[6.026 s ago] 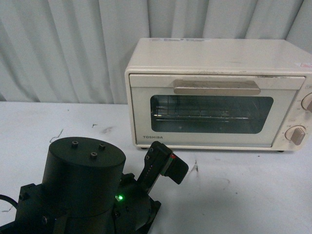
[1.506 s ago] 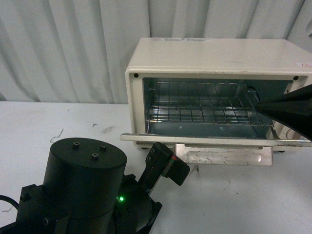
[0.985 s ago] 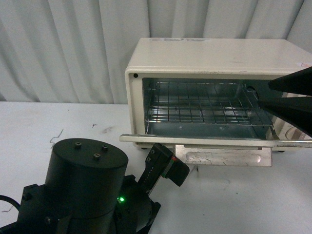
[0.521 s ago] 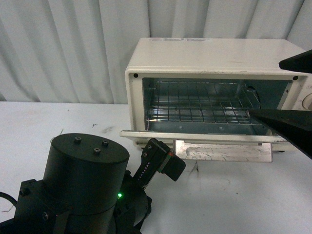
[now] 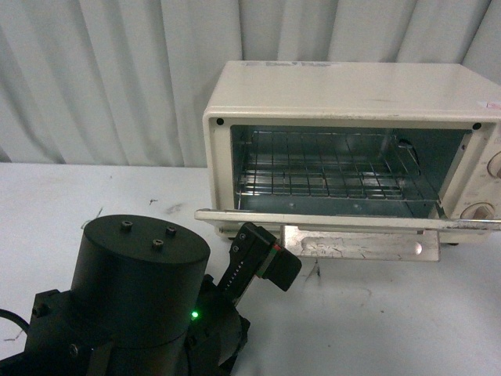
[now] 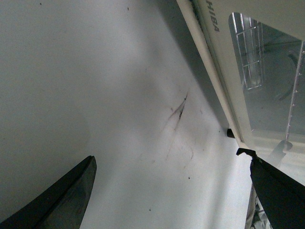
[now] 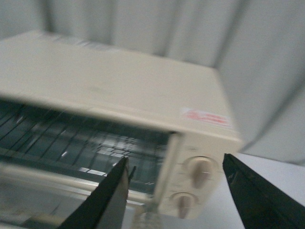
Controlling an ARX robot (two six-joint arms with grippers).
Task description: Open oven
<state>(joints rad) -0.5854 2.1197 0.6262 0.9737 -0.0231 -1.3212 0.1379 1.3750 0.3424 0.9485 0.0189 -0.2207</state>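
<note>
The oven fills the upper right of the front view. It is a cream, smooth-sided metal box standing on the white table against a pleated pale curtain. Its door lies dropped flat towards the camera, with its long axis running left to right. The beige bar handle shows just under its front edge. Inside, the shiny wire rack is in plain sight, so I judge the opening done.

The right gripper is the nearer one. Its dark fingers are spread with nothing between them. The oven lies ahead of it and slightly below, with the two round knobs close to its line. It does not show in the front view.

The left gripper is also spread and empty. It hangs low over the scuffed table, with the door's glass beside it. What remains looks like drawing both arms clear without knocking the door.
</note>
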